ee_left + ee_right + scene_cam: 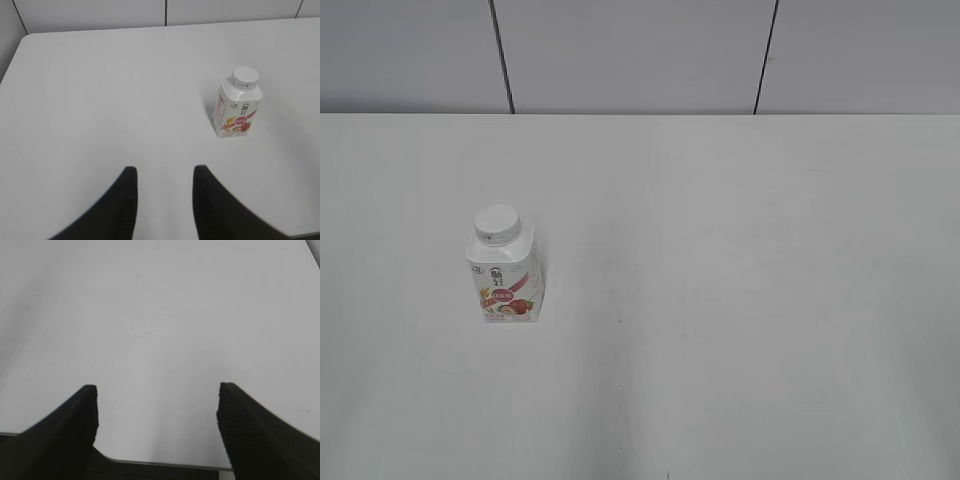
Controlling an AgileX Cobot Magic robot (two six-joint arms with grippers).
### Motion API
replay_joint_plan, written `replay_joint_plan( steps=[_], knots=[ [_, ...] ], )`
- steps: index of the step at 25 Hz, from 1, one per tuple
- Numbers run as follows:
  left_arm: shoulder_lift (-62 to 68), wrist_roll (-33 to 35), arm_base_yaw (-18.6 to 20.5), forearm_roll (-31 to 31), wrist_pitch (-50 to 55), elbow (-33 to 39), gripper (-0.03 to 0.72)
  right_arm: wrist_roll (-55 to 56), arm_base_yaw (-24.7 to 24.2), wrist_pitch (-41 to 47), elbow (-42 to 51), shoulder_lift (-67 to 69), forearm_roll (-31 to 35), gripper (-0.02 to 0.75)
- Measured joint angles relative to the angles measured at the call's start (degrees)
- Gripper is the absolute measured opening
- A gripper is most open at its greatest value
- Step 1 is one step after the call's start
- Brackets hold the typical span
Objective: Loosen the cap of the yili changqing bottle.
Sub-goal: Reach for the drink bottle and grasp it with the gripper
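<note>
The yili changqing bottle (504, 275) stands upright on the white table (720, 300), left of the middle; it is white and squarish with a pink-red strawberry label. Its round white cap (497, 223) sits on the neck. The left wrist view has the bottle (236, 109) and cap (245, 76) ahead and to the right of my left gripper (165, 172), which is open and holds nothing. My right gripper (157, 389) is wide open over bare table (150, 315) near the front edge, and the bottle is out of its view. Neither arm appears in the exterior view.
A grey panelled wall (640, 55) runs behind the table's far edge. The table's rounded far left corner (27, 37) is in the left wrist view. The table's near edge (165, 463) lies under the right gripper.
</note>
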Motion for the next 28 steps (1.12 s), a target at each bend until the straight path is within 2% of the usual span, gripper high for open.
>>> replay_joint_plan(
  steps=[11,13,16,18,20,22,24,28],
  knots=[
    [0.0,0.0,0.0,0.0,0.0,0.0,0.244,0.0,0.0,0.0,0.0,0.0,0.0,0.586],
    [0.0,0.0,0.0,0.0,0.0,0.0,0.272,0.0,0.0,0.0,0.0,0.0,0.0,0.586],
    [0.1,0.0,0.0,0.0,0.0,0.0,0.419,0.0,0.0,0.0,0.0,0.0,0.0,0.586],
    [0.6,0.0,0.0,0.0,0.0,0.0,0.561,0.0,0.0,0.0,0.0,0.0,0.0,0.586],
    [0.7,0.0,0.0,0.1,0.0,0.0,0.627,0.0,0.0,0.0,0.0,0.0,0.0,0.586],
    [0.7,0.0,0.0,0.3,-0.3,-0.1,0.624,0.0,0.0,0.0,0.0,0.0,0.0,0.586],
    [0.7,0.0,0.0,0.7,-2.2,-0.6,0.583,0.0,0.0,0.0,0.0,0.0,0.0,0.586],
    [0.7,0.8,0.0,1.4,-12.6,0.8,0.537,0.0,0.0,0.0,0.0,0.0,0.0,0.586]
  ],
)
